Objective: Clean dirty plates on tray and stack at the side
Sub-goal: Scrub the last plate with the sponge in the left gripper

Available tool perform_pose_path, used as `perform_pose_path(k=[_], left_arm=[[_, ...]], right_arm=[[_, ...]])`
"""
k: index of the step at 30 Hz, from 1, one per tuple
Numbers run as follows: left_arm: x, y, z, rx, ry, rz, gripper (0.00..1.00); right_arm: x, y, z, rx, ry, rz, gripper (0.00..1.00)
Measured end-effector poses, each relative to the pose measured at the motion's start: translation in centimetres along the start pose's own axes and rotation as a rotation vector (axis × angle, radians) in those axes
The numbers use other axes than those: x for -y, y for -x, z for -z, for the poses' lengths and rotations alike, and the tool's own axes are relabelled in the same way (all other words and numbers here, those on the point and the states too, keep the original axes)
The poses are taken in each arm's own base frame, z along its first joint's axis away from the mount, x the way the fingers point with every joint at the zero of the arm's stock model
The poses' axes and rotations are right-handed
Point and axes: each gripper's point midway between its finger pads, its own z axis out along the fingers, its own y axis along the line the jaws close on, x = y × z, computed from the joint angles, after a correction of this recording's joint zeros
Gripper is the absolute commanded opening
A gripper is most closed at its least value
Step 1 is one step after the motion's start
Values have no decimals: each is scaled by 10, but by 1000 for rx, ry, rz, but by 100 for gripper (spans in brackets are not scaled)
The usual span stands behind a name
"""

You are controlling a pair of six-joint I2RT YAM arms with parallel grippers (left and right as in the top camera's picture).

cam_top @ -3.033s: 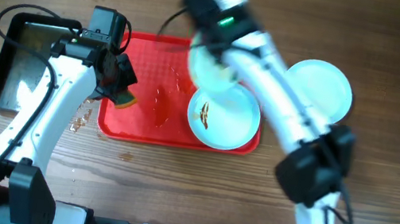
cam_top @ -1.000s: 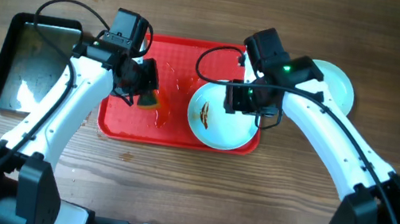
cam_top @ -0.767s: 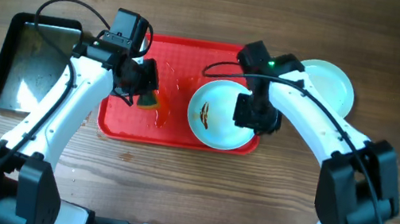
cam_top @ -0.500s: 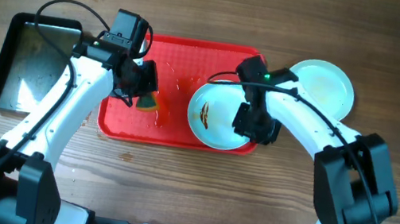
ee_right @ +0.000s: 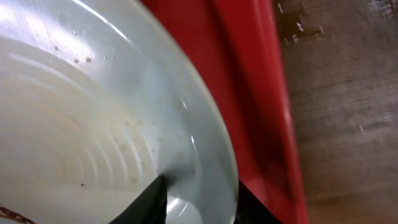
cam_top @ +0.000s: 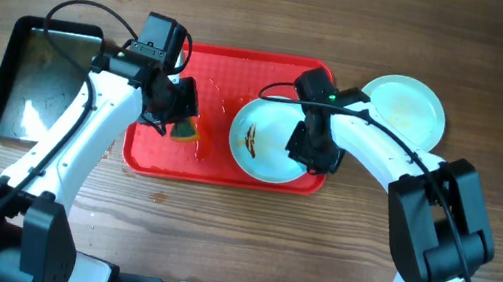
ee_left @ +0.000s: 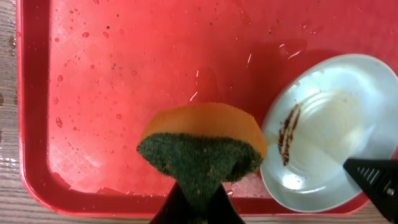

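Wooden table [cam_top: 478, 248], red tray [cam_top: 223, 66] at the middle, black pan [cam_top: 39, 77] off its left end. We note one dirty plate [cam_top: 265, 153] on the tray's right half, with a brown smear [cam_top: 252, 139] left of its centre. The right pincer [cam_top: 309, 150] is closing on that plate's right rim, one finger inside and one outside. It is taking hold there, we judge to steady the plate and present the smear. The left pincer [cam_top: 177, 117] hangs over the tray near the plate. It is closed on an orange-and-green sponge [ee_left: 202, 146], which is not touching the plate. Water beads on the tray. A second plate [cam_top: 409, 105] lies on the table just right of the tray, where we take the stack to be forming.
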Motion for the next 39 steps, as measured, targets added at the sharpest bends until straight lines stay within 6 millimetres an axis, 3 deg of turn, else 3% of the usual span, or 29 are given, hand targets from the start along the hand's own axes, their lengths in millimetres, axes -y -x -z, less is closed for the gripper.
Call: perform_pose_path(k=[3, 5, 8, 10, 14, 17, 21, 23, 27, 30, 33, 39], left_arm=[[1, 2, 0, 7, -3, -1, 4], [1, 2, 0, 8, -4, -1, 4], [4, 8, 0, 32, -16, -4, 4], [6, 7, 0, 33, -17, -10, 4], [34, 7, -13, 49, -53, -83, 4], [51, 11, -34, 57, -72, -119, 4], [45, 2, -78, -31, -31, -66, 4], [44, -2, -90, -63, -28, -48, 4], [61, -8, -100, -109, -120, -41, 4], [46, -8, -101, -98, -41, -38, 4], [10, -7, -102, -69, 159, -46, 4], [-28, 13, -94, 27, 367, -58, 4]], right_arm=[[-12, 12, -1, 50, 45, 13, 23], [-14, 14, -1, 57, 53, 22, 4], [-47, 25, -2, 79, 194, 76, 4], [-56, 25, -3, 81, 221, 97, 4], [-88, 15, -5, 98, 297, 185, 4], [-92, 12, -5, 97, 303, 205, 4], [-92, 11, -5, 95, 304, 201, 4], [-92, 11, -5, 95, 304, 201, 4], [-92, 11, -5, 95, 304, 201, 4], [-92, 11, -5, 95, 304, 200, 4], [-92, 11, -5, 95, 304, 200, 4], [-101, 2, -6, 68, 332, 217, 5]])
